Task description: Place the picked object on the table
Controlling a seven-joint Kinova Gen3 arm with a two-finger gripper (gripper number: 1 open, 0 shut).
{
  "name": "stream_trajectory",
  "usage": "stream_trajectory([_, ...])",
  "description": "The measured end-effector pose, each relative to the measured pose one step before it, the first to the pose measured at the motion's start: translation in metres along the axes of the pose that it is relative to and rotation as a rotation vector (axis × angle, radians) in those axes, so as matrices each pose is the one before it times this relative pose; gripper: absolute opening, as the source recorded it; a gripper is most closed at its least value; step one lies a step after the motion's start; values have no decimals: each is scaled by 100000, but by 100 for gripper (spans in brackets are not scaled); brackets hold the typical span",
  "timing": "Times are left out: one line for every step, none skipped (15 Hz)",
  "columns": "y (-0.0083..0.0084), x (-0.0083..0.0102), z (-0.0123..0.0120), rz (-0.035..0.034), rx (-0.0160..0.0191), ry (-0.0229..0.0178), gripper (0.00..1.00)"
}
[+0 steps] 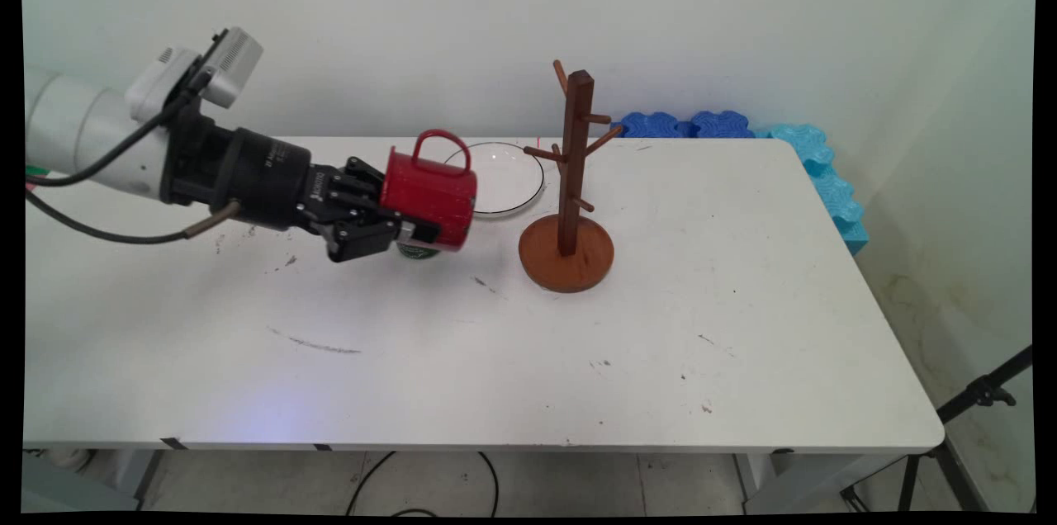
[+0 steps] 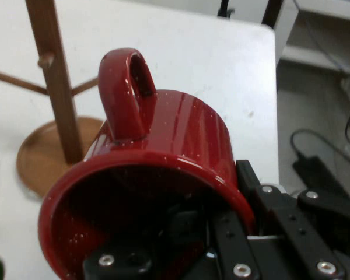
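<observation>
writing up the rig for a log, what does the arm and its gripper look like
The arm is white with rounded links, and a pale grey camera box sits on top near the wrist. Black cables hang along it. The gripper is black, with a cylindrical body bearing small white lettering, a bolted linkage and two fingers.
</observation>
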State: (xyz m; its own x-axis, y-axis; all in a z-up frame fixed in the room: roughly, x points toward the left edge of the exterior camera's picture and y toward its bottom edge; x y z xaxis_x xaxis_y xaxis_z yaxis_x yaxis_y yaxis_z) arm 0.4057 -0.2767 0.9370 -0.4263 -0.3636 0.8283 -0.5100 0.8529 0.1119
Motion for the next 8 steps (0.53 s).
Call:
stream_trajectory([-137, 92, -229, 458, 191, -1402, 0])
stream_trajectory([-215, 140, -338, 616, 298, -2071, 0])
stream_trajectory([-198, 133, -320, 566, 342, -2058, 0])
stream_trajectory([-262, 196, -398, 668, 573, -2894, 0])
stream_trajectory([-180, 138, -292, 503, 478, -2207, 0])
stream_trajectory([-115, 109, -167, 401, 310, -1574, 0])
stream_trajectory([-130, 143, -203, 531, 335, -1953, 0])
stream_trajectory([-109, 167, -192, 599, 338, -2014, 0])
